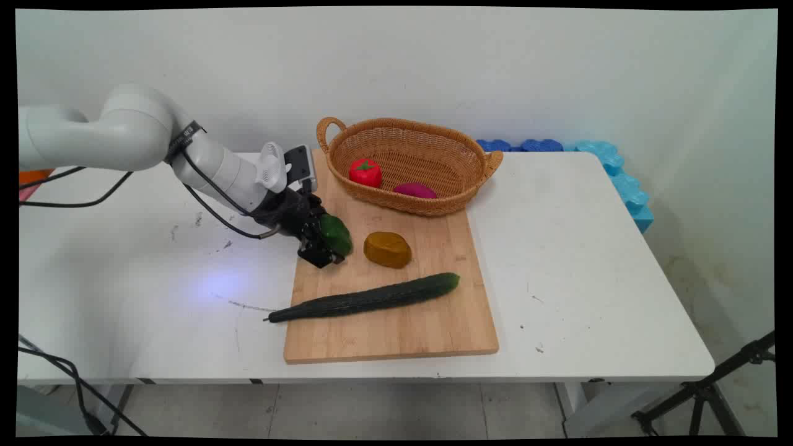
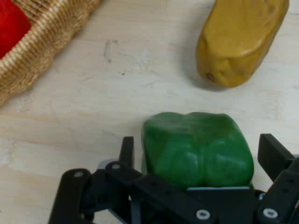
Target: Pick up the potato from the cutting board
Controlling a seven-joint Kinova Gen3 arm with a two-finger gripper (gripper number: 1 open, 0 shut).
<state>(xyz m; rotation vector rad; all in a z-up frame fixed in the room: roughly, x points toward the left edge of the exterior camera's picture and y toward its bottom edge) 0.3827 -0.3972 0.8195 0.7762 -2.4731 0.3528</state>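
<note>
A: Item one, gripper point(image 1: 326, 244)?
B: Low over the cutting board point(image 1: 396, 322), at its left edge, fingers point(image 2: 127, 151) set either side of a green bell pepper point(image 1: 336, 234); whether they are pressing it, I cannot tell.

A: Neighbours?
B: Brown potato point(image 1: 387, 249) just beside; cucumber point(image 1: 365, 298) nearer the front.

A: Wicker basket point(image 1: 427, 207)?
B: At the board's far end, holding a red tomato point(image 1: 365, 172) and a purple vegetable point(image 1: 414, 190).

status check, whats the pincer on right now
Pincer straddling green pepper, fingers apart at its sides. Pepper on cutting board. Potato beside it, cucumber nearer, basket behind.
</note>
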